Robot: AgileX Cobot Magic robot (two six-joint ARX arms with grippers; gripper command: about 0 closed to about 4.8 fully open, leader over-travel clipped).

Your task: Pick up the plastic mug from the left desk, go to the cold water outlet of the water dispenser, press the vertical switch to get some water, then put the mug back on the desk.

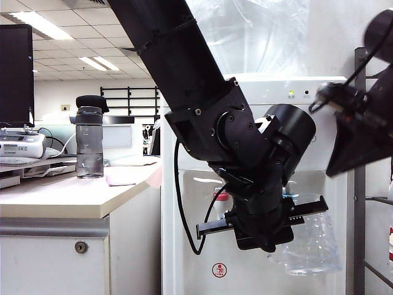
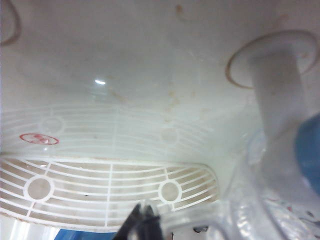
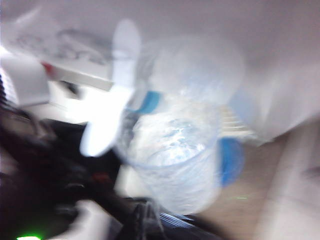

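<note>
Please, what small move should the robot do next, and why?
Probably the right gripper should reach for the short upright white lever: the left gripper, shut on the clear rippled plastic mug, holds it at the tall white water dispenser.

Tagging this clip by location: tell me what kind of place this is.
Most likely an open-plan office: rows of ceiling light panels, a desk with a lockable cabinet front, and a water dispenser beside it.
</note>
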